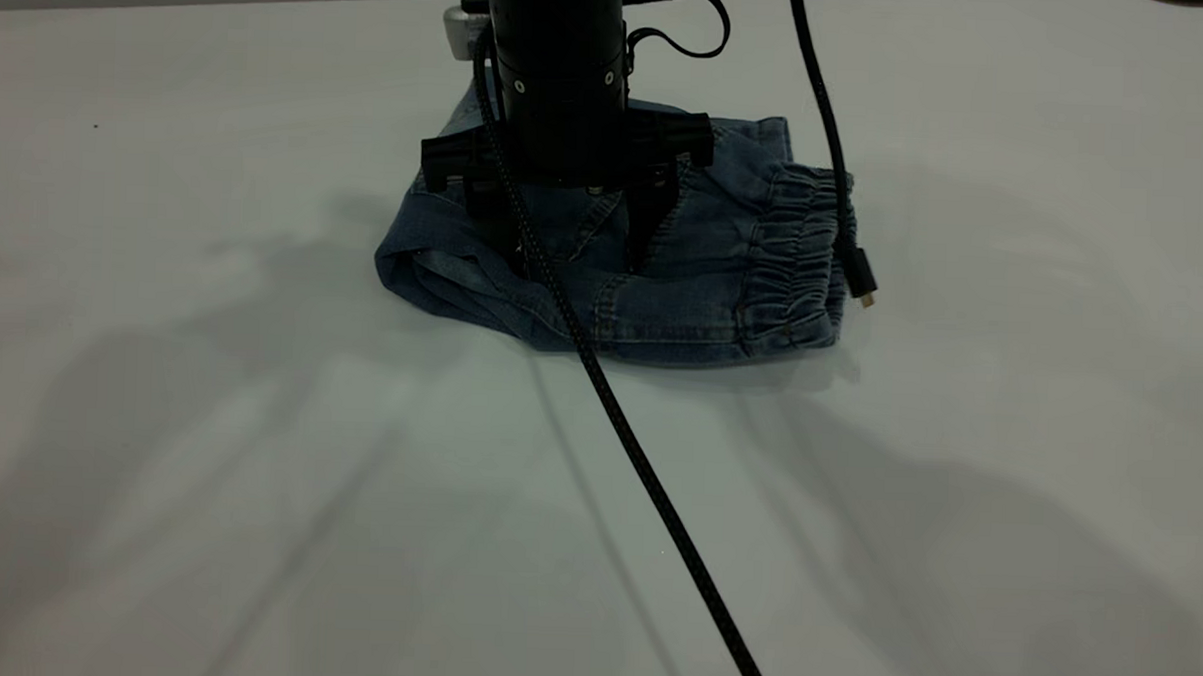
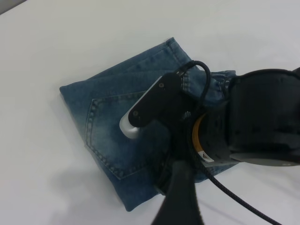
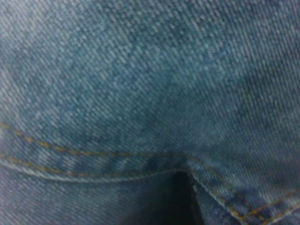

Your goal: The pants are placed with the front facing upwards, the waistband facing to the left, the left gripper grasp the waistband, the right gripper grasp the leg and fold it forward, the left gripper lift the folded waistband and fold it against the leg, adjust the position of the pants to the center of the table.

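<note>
The pants (image 1: pixel 704 272) lie folded into a compact blue denim bundle on the table (image 1: pixel 257 466), with the ruffled waistband (image 1: pixel 804 260) at the bundle's right end. My right gripper (image 1: pixel 574 252) stands straight down on the bundle, its two black fingers spread apart and their tips on the denim. In the left wrist view the same gripper, with its silver cylinder (image 2: pixel 131 127), covers the middle of the pants (image 2: pixel 103 117). Of my left gripper (image 2: pixel 180 201) only a blurred dark shape shows, at the pants' edge. Denim with tan stitching (image 3: pixel 140 93) fills the right wrist view.
A braided black cable (image 1: pixel 656 490) runs from the arm across the table toward the near edge. A second cable hangs at the right, its connector (image 1: pixel 862 282) dangling beside the waistband. White tabletop surrounds the pants on all sides.
</note>
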Tool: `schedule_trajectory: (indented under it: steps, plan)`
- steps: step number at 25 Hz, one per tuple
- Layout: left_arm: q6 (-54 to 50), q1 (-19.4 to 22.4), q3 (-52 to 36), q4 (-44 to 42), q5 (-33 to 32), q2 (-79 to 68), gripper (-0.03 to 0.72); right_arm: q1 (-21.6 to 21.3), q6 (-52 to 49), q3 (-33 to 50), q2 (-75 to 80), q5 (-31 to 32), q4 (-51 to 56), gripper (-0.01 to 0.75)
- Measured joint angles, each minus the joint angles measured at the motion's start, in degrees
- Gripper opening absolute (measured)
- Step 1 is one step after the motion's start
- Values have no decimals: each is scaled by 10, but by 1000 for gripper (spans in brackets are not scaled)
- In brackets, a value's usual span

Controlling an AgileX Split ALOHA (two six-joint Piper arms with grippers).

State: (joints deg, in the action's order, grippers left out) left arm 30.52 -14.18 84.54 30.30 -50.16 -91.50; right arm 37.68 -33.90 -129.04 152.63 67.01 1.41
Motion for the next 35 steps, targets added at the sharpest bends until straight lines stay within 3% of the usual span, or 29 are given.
schedule_trajectory:
  steps: [6, 11, 18, 22, 28, 35]
  plan:
    - [0, 0, 0, -1, -4, 2, 561, 5, 56, -16, -38, 28, -21, 489]
    - [3, 0, 0, -15, -26, 49, 561, 6, 173, -28, -155, 33, 1, 489]
    - [-17, 0, 0, -90, -103, 157, 561, 6, 296, 10, -350, 42, 81, 489]
    - [-49, 1, 0, -138, -169, 209, 561, 6, 317, 109, -469, 45, 69, 489]
    - [-98, 1, -14, -183, -170, 270, 561, 6, 325, 332, -655, 48, 24, 489]
    - [-138, 1, -191, -184, -170, 372, 561, 6, 330, 624, -858, 47, 17, 489]
